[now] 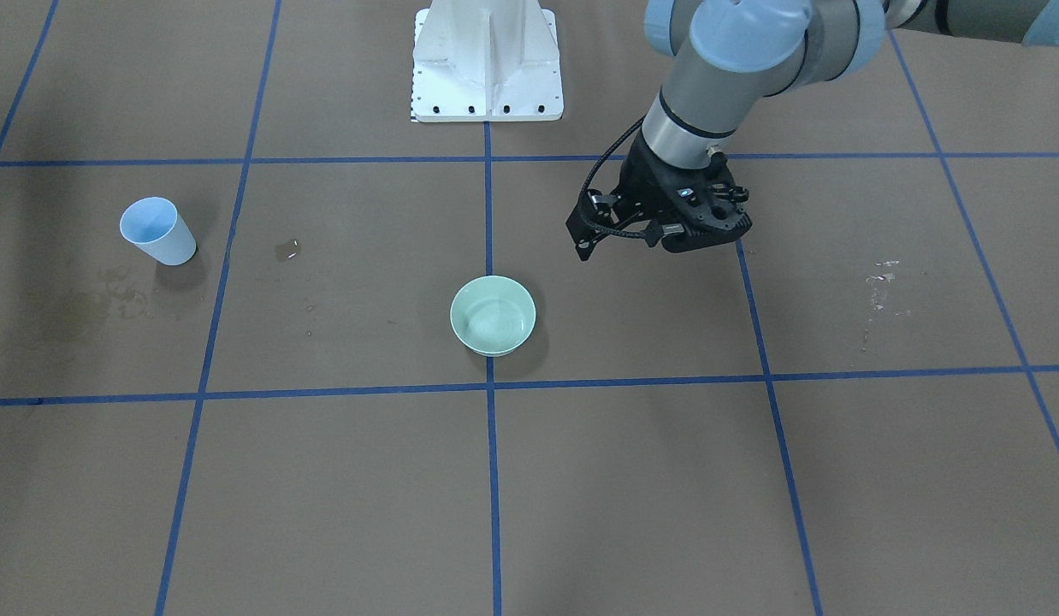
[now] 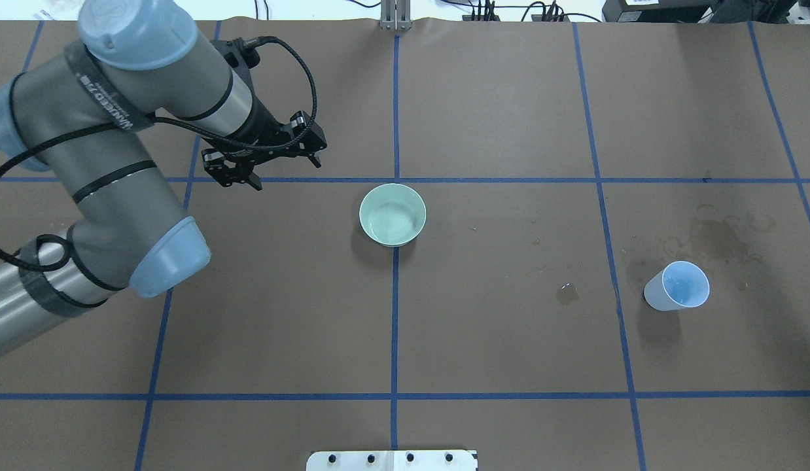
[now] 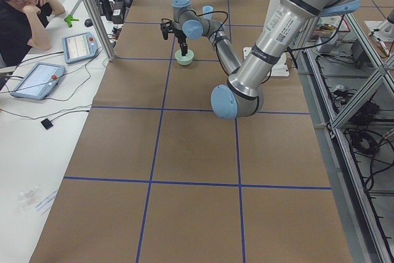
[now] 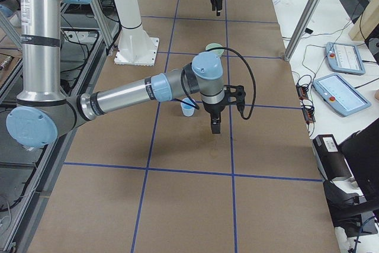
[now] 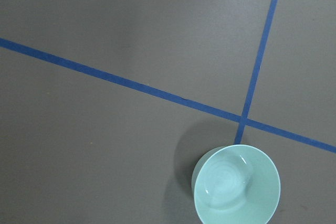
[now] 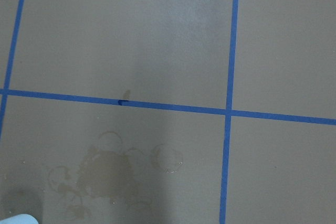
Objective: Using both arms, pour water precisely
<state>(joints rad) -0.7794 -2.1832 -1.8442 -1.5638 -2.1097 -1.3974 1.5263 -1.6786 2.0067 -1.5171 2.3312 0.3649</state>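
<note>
Mostly open brown desk (image 2: 510,98) with a blue tape grid, free room all round the left gripper (image 2: 264,157). It hovers pointing down, green bowl (image 2: 392,214) near it. Right gripper (image 4: 215,124) hangs vertical, blue cup (image 4: 188,109) near. Both grippers are open and empty. 1 small water puddle (image 2: 567,294) lies between bowl and cup.

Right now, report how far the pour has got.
Done: nothing visible. The cup stands upright and unheld, and the bowl sits at the centre. In hand: the left gripper hangs empty beside the bowl, and the right gripper is empty near the cup. Left: grasp the cup, carry it over, pour. Whether either vessel holds water cannot be told.
</note>
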